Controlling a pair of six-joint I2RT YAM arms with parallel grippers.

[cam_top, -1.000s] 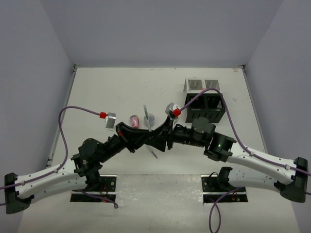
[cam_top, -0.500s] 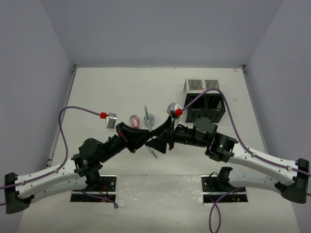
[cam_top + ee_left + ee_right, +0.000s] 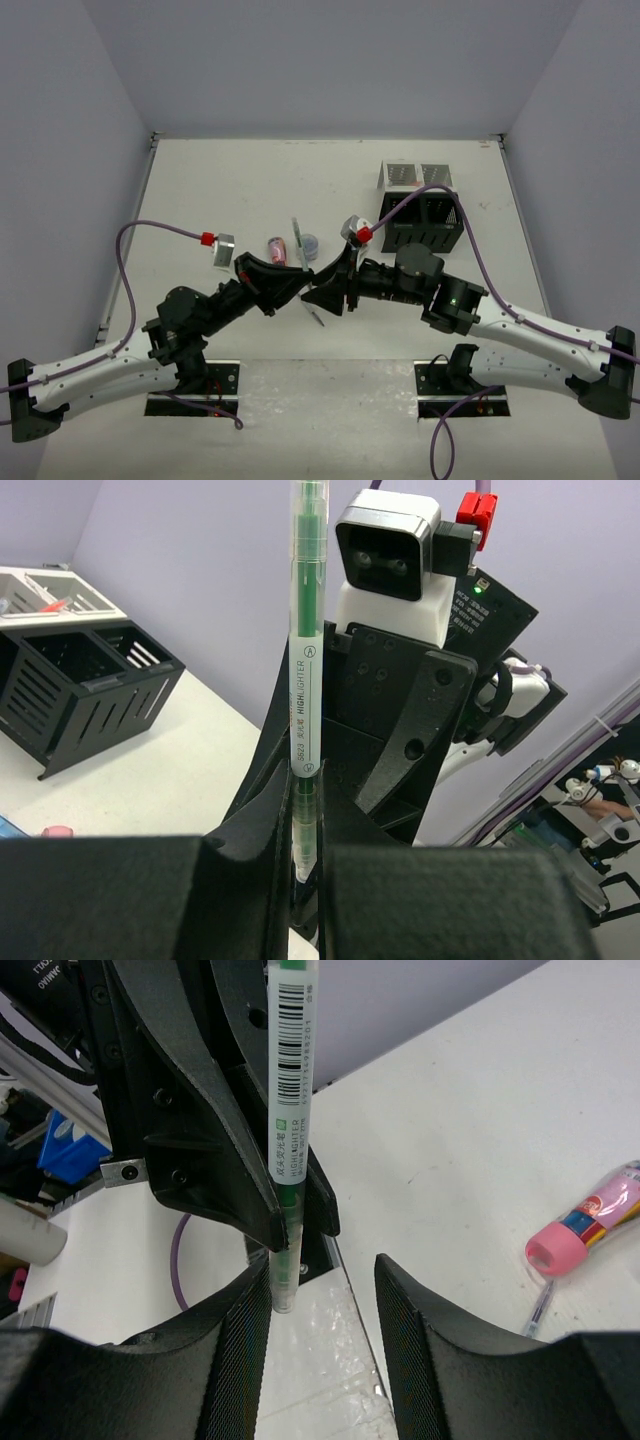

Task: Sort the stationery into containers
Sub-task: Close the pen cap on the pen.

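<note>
A green highlighter (image 3: 306,680) stands upright in the middle of the left wrist view, its lower end clamped between the fingers of the left tool (image 3: 305,880). Running up the clear barrel is black print: "S623", some characters too fine to read, the word "HIGHLIGHTER" and a circled "A" above it. From the right wrist view the other side of the barrel shows a barcode with digits too small to read, a small green square and more fine print. In that view the right tool (image 3: 323,1270) has its fingers apart at the bottom of the frame. The highlighter's pale tip hangs between them, close to the finger on the frame's left; whether it touches that finger I cannot tell. At the right edge of that view a stubby pink marker (image 3: 590,1220) with a printed label lies on the white worktop (image 3: 480,1110), with the tip of a thin pen (image 3: 540,1305) just below it. At the left of the left wrist view sits the black container (image 3: 70,695), and the white container (image 3: 60,590) is behind it in the upper left corner.
</note>
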